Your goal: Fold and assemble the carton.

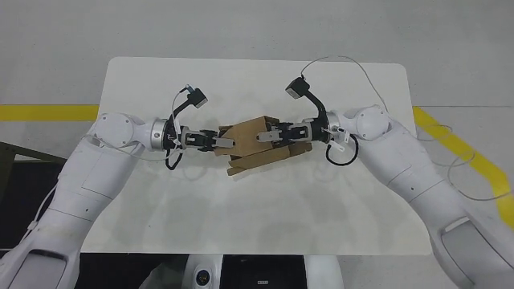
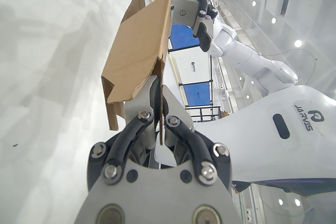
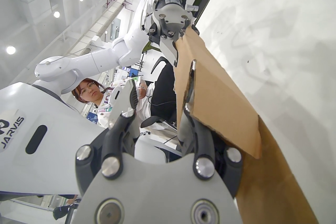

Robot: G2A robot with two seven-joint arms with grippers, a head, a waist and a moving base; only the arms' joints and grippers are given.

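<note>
Item: one brown corrugated carton (image 1: 255,141), only partly folded, with panels and flaps standing at angles and no closed box formed. It sits over the middle of the white table (image 1: 161,88), between the two arms. Whether its lower edge touches the table cannot be told.

Left hand (image 1: 218,139): at the carton's left end. In its own wrist view the left hand (image 2: 158,100) is closed tight, the two fingers pinching the thin edge of a cardboard flap, with the carton (image 2: 136,51) extending away from it. From the right wrist view the same hand (image 3: 175,49) is seen clamped on the carton's far corner.

Right hand (image 1: 269,136): at the carton's right end, over its upper panel. In its own wrist view the right hand (image 3: 160,83) stands partly open. One of its fingers (image 3: 189,88) lies against the edge of the carton (image 3: 218,99); the other stands free and well apart from the cardboard. It has no grip on anything.

Surroundings: a yellow floor line (image 1: 48,112) runs beyond the table's edge.
</note>
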